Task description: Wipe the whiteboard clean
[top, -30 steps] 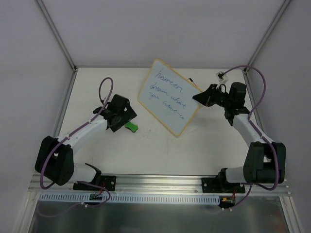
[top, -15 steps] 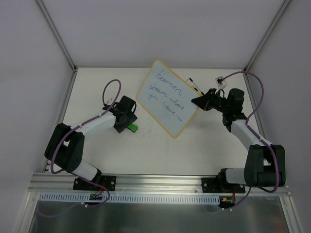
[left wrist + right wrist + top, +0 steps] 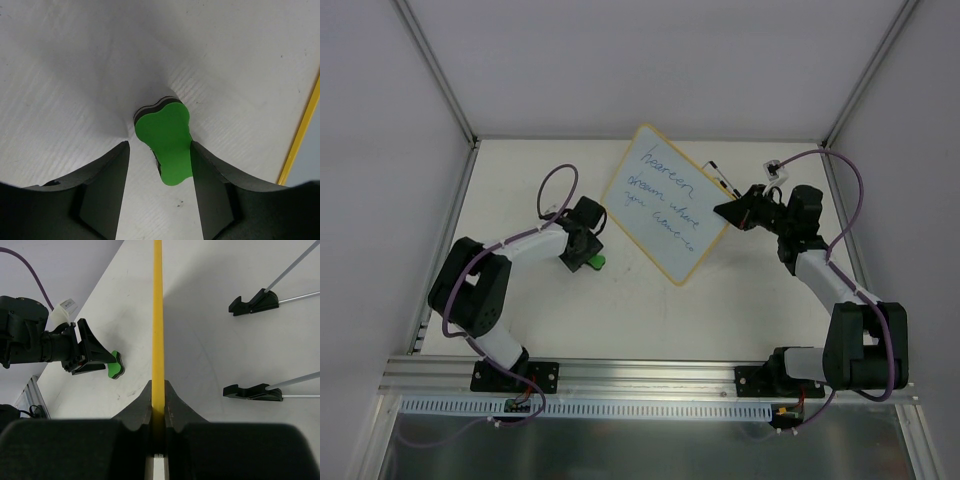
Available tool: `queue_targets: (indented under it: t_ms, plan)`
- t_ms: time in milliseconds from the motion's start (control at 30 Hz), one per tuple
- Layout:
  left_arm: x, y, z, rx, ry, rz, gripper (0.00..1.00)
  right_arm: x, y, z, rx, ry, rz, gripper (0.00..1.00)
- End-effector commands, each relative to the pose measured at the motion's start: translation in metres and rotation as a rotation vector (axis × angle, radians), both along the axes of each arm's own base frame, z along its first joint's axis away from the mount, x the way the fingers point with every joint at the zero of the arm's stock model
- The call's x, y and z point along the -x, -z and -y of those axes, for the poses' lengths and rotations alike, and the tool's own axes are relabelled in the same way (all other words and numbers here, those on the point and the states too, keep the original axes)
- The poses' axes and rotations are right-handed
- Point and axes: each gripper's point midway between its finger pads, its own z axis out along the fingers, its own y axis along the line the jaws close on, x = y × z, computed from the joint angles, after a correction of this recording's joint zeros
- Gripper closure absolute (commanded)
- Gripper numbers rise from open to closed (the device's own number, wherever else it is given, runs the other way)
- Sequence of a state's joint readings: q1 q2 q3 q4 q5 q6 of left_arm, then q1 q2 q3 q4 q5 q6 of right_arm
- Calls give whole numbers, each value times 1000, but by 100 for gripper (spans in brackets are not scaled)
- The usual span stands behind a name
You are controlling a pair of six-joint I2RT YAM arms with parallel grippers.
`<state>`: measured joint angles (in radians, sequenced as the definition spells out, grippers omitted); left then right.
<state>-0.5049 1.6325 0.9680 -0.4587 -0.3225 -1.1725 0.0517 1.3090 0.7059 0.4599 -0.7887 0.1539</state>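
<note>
The left claw [image 3: 158,145], agape around the green bone-shaped eraser [image 3: 163,131], may flick it away if squeezed off-centre; the right claw [image 3: 158,389] pinches the yellow-framed whiteboard [image 3: 665,205].

Whiteboard [image 3: 665,205], yellow-framed, blue handwriting: 1.
Black feet [image 3: 252,301] behind it: 2.
Eraser [image 3: 167,142], green, bone-shaped: 1.
Arms: 2, left arm [image 3: 520,245] and right arm [image 3: 820,265].
Claws: 2, left claw [image 3: 159,145] and right claw [image 3: 158,390].
Worktop [image 3: 620,310]: 1.
</note>
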Motion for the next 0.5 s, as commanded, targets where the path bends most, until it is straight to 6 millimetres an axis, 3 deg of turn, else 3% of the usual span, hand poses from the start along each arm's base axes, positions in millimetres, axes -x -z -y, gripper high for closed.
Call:
queue_targets:
  t_ms: [0,300,467]
  plan:
    - [-8,-4,5,-5,-9,13,48,2,-7,-2,43,-21,100,100]
    - [-17,-17,8,3,-10,52,43,3,-6,-3,42,-27,98,100]
    - [-10,-14,4,4,-24,41,43,3,-4,-3,42,-28,92,100]
